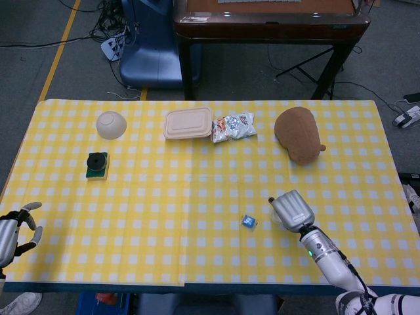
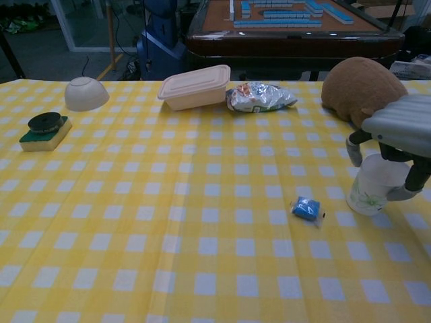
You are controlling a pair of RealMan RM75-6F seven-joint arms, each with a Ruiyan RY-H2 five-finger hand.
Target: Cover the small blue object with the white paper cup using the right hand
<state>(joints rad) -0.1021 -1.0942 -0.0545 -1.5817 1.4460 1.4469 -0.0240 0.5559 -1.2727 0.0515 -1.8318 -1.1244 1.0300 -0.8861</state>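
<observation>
Cup [image 2: 372, 190]: upright on the cloth, mouth up, just right of the blue object [image 2: 307, 208].
Right hand [image 2: 402, 128]: over the cup, fingers straddling it; grip not certain.
Advice: close evenly, avoid crushing; lift, invert, lower squarely.
Left hand [image 1: 12, 231]: idle, empty, fingers apart.

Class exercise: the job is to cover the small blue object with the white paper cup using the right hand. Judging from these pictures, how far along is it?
Nothing looks finished: the blue object lies uncovered on the checked cloth. In hand: the right hand sits over the upright white paper cup, fingers at its sides; a firm grip cannot be confirmed. Left: lift, invert and lower the cup onto the object. The left hand rests idle.
</observation>
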